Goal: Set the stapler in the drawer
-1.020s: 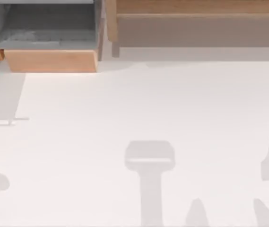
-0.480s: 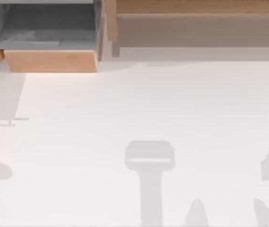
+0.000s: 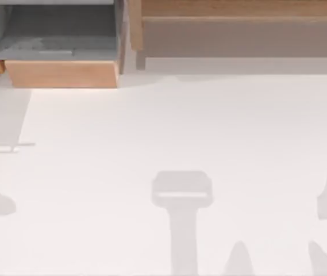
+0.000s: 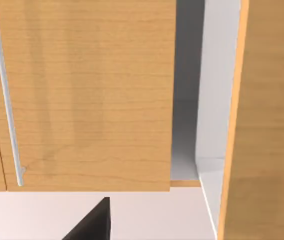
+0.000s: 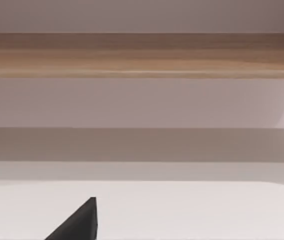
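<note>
- Drawer: it sits at the far left corner of the table in the top view. It is pulled open, with the tan front toward the near side and grey walls and floor behind it.
- Where the stapler lies cannot be told.
- Shelf: a long wooden unit with a brown recess. It runs along the far edge just to the right of the drawer, and a narrow gap separates the two.
- Shadows: soft grey shapes fall on the white table. One is T-shaped near the middle of the near half, others lie at the near right, and one is at the left edge.
- Left gripper: its wrist view shows a dark wedge of it low over the table, close in front of a tan wood panel. I cannot tell whether this claw is wide or narrow.
- The panel carries a slim silver handle. Beside the panel a gap opens onto a pale grey inner wall, and a second wood board stands past that.
- Right gripper: its wrist view shows a dark wedge of it above bare table, facing the shelf and well apart from it. I cannot tell its state either.
</note>
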`<action>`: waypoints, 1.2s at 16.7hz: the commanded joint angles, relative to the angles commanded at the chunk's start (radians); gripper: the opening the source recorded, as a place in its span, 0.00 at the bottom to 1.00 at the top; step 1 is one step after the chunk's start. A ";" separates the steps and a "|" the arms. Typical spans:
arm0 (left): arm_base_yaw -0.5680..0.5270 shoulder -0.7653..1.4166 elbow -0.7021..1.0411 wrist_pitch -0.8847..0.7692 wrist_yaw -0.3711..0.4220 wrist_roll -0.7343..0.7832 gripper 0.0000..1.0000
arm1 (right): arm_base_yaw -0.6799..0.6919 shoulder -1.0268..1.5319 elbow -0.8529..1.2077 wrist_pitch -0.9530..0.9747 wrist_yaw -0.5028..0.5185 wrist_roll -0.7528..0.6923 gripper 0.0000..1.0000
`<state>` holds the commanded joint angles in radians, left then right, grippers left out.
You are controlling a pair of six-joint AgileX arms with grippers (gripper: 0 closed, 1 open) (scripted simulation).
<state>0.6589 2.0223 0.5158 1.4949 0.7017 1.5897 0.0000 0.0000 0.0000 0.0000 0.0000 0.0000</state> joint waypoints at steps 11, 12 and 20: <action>0.000 0.000 0.000 0.000 0.000 0.000 0.00 | 0.000 0.000 0.000 0.000 0.000 0.000 1.00; 0.000 0.000 0.000 0.000 0.000 0.000 0.00 | 0.000 0.000 0.000 0.000 0.000 0.000 1.00; 0.001 0.012 0.002 -0.011 -0.002 -0.003 0.00 | 0.000 0.000 0.000 0.000 0.000 0.000 1.00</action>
<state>0.6600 2.0342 0.5177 1.4837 0.6993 1.5862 0.0000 0.0000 0.0000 0.0000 0.0000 0.0000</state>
